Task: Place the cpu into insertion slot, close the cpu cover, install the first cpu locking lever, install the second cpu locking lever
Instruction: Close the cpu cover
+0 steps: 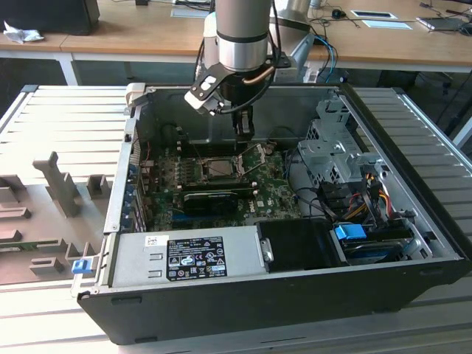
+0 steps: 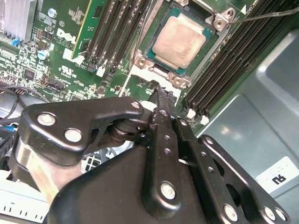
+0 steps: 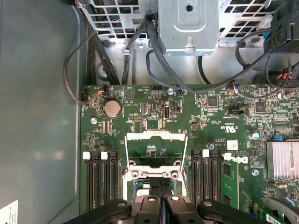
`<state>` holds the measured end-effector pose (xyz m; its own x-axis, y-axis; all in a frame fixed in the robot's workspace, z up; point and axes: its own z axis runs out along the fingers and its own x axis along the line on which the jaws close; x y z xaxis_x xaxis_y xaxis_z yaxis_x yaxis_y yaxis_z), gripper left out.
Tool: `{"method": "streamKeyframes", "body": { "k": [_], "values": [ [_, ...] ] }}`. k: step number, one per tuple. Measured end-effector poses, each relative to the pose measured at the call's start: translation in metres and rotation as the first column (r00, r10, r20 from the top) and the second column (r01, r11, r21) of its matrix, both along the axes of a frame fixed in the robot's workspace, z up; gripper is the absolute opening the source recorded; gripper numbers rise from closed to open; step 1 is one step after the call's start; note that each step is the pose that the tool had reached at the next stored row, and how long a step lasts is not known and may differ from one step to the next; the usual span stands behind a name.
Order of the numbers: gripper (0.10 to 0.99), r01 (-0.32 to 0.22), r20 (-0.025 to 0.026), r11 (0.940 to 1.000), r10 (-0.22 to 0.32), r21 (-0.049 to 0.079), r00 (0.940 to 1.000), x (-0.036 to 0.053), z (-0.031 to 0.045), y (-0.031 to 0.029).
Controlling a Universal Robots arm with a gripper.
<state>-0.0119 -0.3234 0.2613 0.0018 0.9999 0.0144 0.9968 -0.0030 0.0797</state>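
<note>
You have the cpu (image 2: 180, 39) seated flat in the insertion slot (image 2: 148, 52), pale metal face up. Memory slots (image 2: 117, 28) run along both sides of it on the green motherboard (image 3: 215, 121). Your tool (image 2: 163, 93) hangs just above the board beside the slot, its two black fingers pressed together with nothing between them. In the first wrist view you can see the fingertips meeting over the slot's edge.

The cpu cover (image 3: 155, 136) is open, swung back from the slot on its hinge, so bare board shows through its square window. In the exterior view the cover stands tilted up just beside the tool's tip. A thin wire locking lever (image 2: 266, 15) runs out free from one corner of the slot.

The open computer case (image 1: 413, 214) lies on the ribbed worktop (image 1: 66, 118). Inside it, the slot sits well apart from the power supply (image 1: 184, 258), closer to the opposite case wall.
</note>
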Motion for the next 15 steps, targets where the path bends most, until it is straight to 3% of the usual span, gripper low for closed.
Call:
{"method": "streamKeyframes", "body": {
  "k": [15],
  "values": [
    [0.106,0.000,0.0001,1.0000,0.000,-0.001,1.0000,0.0219,-0.0034,0.0000]
  ]
}}
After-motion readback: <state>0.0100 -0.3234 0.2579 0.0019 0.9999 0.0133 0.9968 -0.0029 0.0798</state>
